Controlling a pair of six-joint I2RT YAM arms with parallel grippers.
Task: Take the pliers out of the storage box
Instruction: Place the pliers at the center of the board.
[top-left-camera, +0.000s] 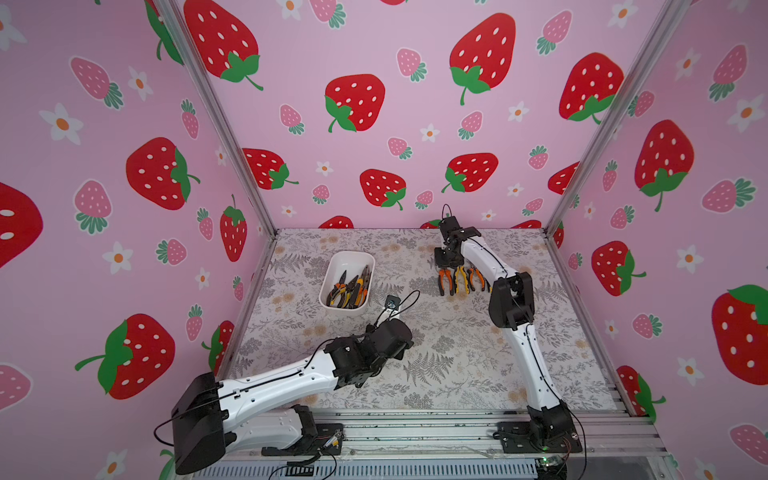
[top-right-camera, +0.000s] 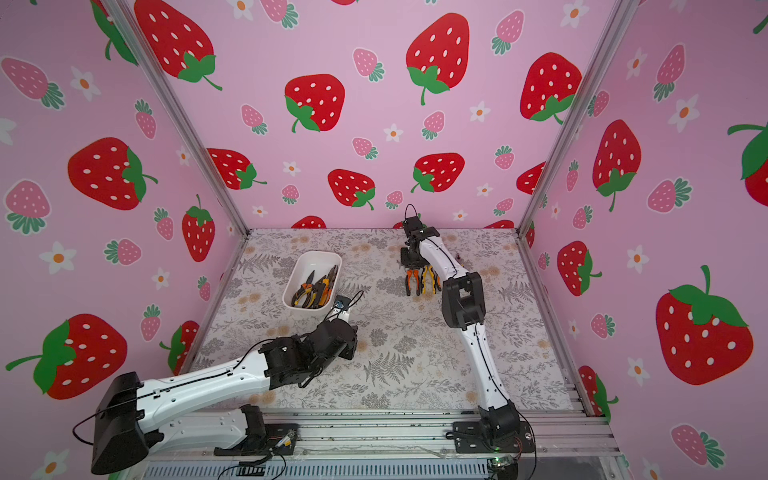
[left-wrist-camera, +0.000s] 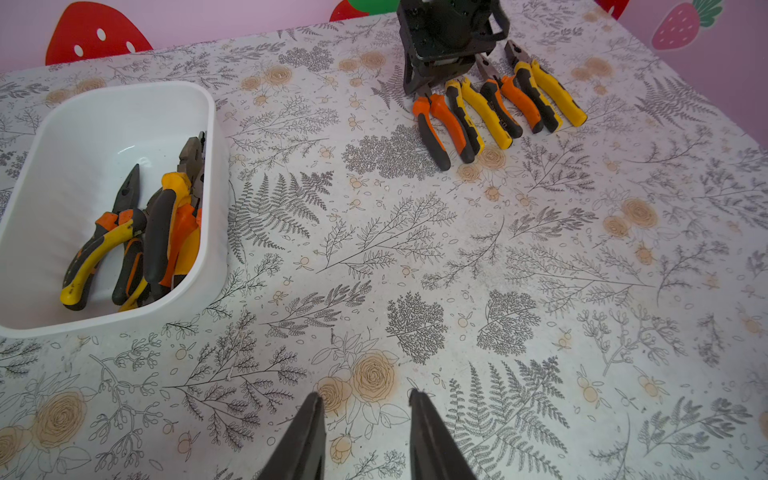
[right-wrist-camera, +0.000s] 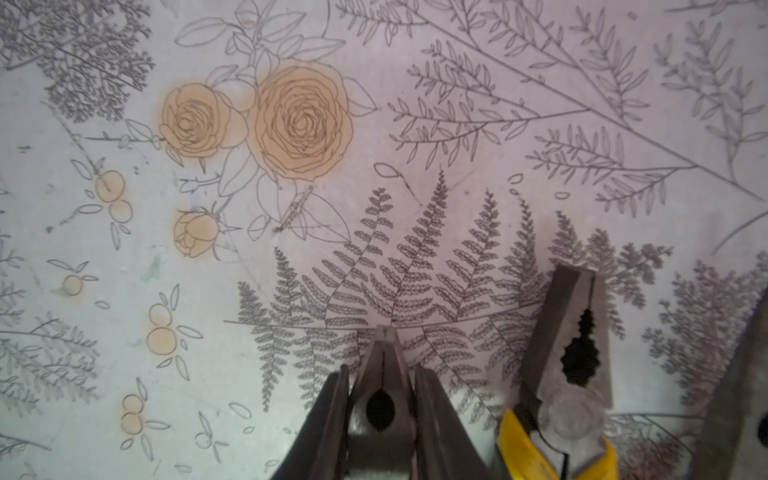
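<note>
- The pliers (top-left-camera: 349, 289) are heaped, overlapping beyond counting, in the storage box (top-left-camera: 347, 263) at left.
- The left fingers (left-wrist-camera: 307, 436), apart, are shown only by the left wrist view.
- The right fingers (right-wrist-camera: 328, 415) are clamped on orange-handled pliers (left-wrist-camera: 449, 124), right of the box.

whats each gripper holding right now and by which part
The right gripper grips the orange-handled pliers by their metal head. The left gripper is open and holds nothing.
</note>
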